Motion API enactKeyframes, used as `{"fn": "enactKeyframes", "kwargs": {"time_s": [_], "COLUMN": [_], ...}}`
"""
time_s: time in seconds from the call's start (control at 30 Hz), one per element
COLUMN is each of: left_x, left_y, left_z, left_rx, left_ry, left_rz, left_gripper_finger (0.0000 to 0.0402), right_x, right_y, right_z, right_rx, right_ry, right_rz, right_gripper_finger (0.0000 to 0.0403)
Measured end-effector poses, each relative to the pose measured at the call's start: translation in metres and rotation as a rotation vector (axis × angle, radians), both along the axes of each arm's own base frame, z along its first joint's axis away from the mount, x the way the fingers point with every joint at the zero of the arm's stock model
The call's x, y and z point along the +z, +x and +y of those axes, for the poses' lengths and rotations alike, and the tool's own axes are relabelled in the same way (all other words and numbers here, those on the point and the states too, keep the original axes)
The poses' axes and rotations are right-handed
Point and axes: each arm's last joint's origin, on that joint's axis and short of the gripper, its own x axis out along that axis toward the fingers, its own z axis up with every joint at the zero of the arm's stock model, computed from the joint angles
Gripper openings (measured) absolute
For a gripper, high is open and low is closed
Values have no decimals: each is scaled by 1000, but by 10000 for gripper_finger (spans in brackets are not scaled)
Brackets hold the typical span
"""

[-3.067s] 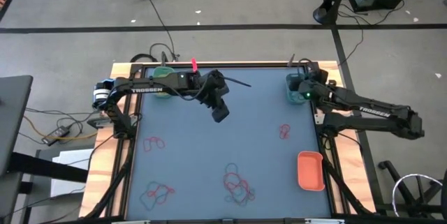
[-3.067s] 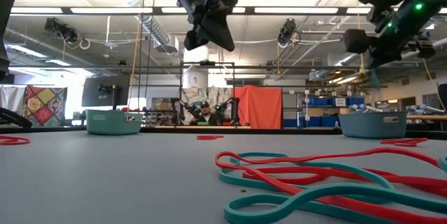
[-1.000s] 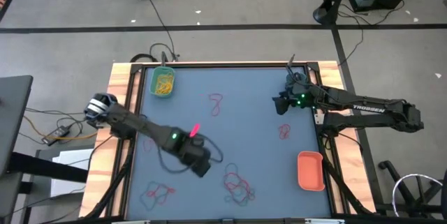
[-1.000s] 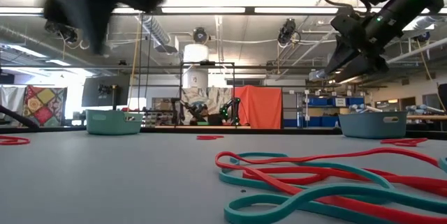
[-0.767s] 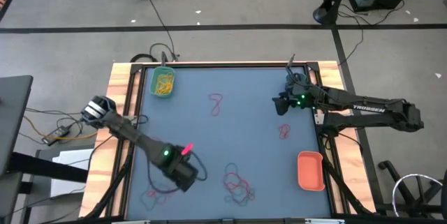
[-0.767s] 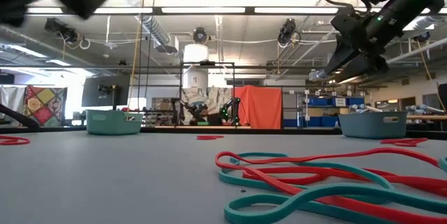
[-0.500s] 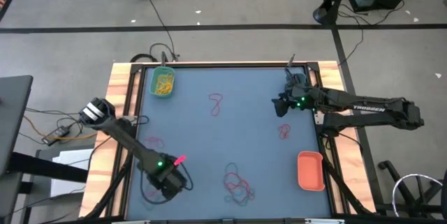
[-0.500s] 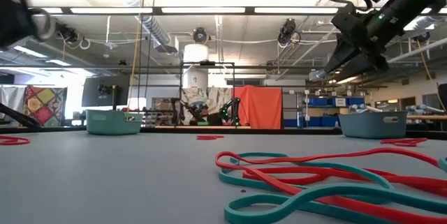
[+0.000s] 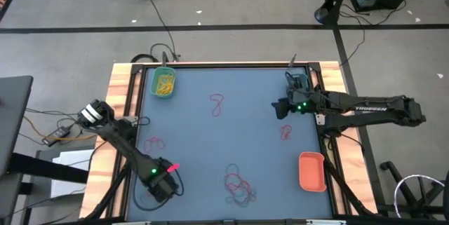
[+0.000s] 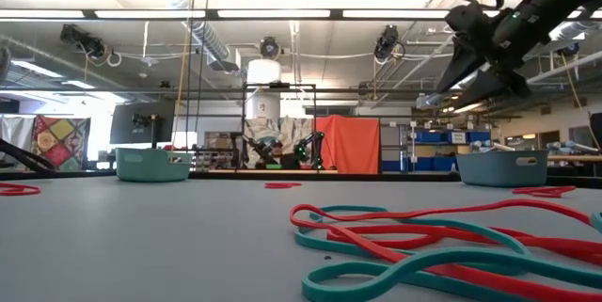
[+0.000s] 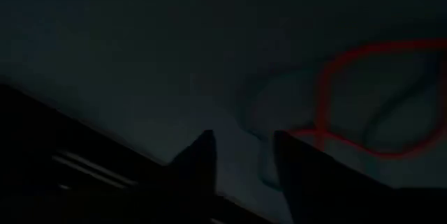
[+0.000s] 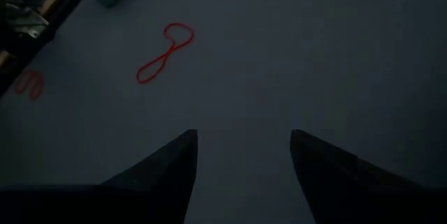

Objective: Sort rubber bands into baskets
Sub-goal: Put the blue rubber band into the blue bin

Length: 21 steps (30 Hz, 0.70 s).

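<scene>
Grey-blue matting covers your table [image 9: 245,134], and your left gripper [image 9: 161,189] sits low at its near-left corner, right over a tangle of red and teal rubber bands [image 11: 363,105]; its two dark fingers [image 11: 202,158] stand slightly apart with nothing between them. Your right gripper [image 9: 279,107] hangs above the far-right part of the table, fingers [image 12: 174,161] spread and empty. Between them, toward the far side, lies a lone red rubber band twisted into a figure eight [image 9: 216,104], and another small red band [image 9: 285,133] lies near the right edge. A bigger heap of red and teal bands [image 9: 238,186] sits at the near middle. You have the small green plastic basket [image 9: 163,83] at the far-left corner with yellow bands inside, the orange-red plastic basket [image 9: 311,170] at the near right, and the teal plastic basket [image 10: 502,167] far right.
</scene>
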Motion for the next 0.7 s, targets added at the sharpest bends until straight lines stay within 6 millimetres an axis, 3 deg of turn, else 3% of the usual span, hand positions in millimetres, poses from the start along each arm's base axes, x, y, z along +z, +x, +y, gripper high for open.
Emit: {"fn": "enactKeyframes", "kwargs": {"time_s": [0.17, 0.37, 0.47, 0.63, 0.7], "left_x": [-14, -28, -29, -27, -25], "left_y": [-6, -12, -12, -9, -8], "left_z": [3, 4, 4, 2, 1], "left_rx": [-29, -14, -16, -58, -61], "left_ry": [-15, -74, -65, -61, -47], "left_rz": [-15, -55, -53, -101, -114], "left_gripper_finger": [180, 160, 126, 20, 11], "right_x": [0, 2, 2, 3, 3], "right_y": [1, 3, 4, 5, 5], "right_z": [5, 10, 13, 18, 19], "right_rx": [-26, -44, -58, -86, -91], "right_ry": [56, 112, 132, 144, 148], "right_rz": [-37, -85, -106, -127, -135], "right_gripper_finger": [240, 240, 240, 240, 240]}}
